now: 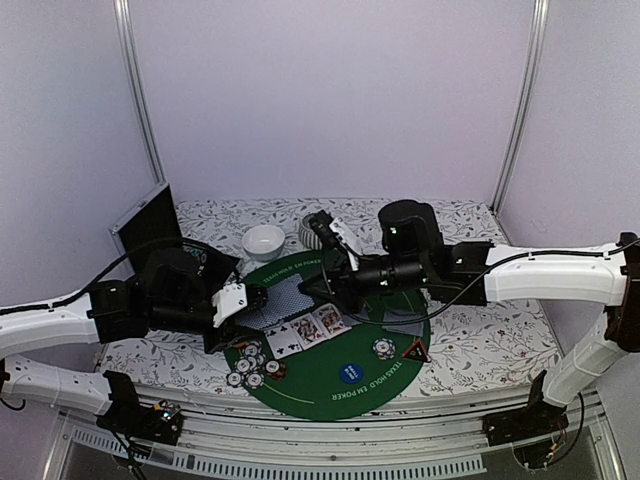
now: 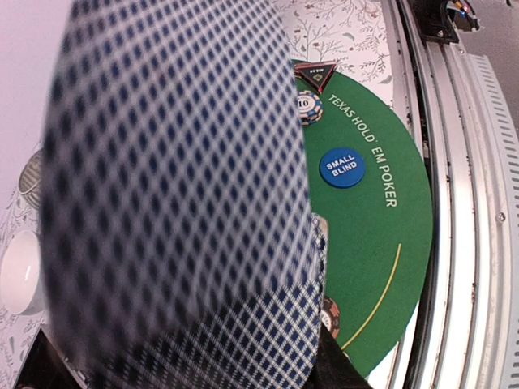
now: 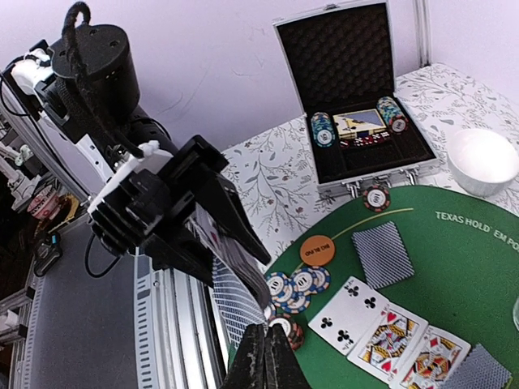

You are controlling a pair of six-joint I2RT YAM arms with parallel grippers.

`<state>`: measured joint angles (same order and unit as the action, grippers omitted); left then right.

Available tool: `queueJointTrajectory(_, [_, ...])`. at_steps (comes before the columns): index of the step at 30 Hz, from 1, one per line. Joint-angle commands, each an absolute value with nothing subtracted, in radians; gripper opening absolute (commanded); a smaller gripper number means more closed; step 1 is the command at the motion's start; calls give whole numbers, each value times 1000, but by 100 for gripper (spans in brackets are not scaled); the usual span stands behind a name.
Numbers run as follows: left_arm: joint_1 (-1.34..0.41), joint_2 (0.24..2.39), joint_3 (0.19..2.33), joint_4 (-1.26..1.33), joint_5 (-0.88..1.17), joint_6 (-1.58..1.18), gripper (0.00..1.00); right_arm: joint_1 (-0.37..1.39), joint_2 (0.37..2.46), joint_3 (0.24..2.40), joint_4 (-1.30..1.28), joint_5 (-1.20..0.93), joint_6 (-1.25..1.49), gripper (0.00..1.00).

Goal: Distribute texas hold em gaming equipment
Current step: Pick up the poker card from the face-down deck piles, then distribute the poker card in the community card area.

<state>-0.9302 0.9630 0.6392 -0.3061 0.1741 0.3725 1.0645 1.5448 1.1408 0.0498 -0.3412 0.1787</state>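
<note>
Left gripper [image 1: 238, 302] is holding the blue-checked cards [image 2: 178, 203] above the surface [image 1: 485, 340]; right gripper [image 3: 264, 356] is pinching shut at their edge.

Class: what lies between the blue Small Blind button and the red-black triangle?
One striped poker chip, beside the triangle, with bare green mat on to the blue button; clearest in the left wrist view.

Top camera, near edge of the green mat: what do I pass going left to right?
Cluster of striped poker chips → blue small-blind disc → single striped chip → red-black triangle. The face-up cards are left out because they lie farther in from the near edge.
</note>
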Motion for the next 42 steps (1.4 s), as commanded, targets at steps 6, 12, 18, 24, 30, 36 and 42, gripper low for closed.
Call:
queueJointTrajectory(6, [-931,956,657,-299,188,377,29,826,1284,949,20,-268,309,2])
queueJointTrajectory(12, [-931,959,658,-301,190,377,29,685,1303,791,113,-111,631,2])
queueJointTrajectory(18, [-931,956,658,-301,196,374,29,683,1399,641,364,112,945,2])
queueJointTrajectory(24, [-933,944,656,-300,197,373,30,688,1601,637,505,131,1121,2])
queueJointTrajectory(30, [-933,941,655,-298,197,374,30,713,1731,662,574,126,1222,2])
queueJointTrajectory(36, [-933,940,657,-299,198,374,30,743,1765,680,572,172,1259,3])
queueJointTrajectory(42, [-933,934,655,-298,195,374,30,771,1753,657,572,199,1315,8])
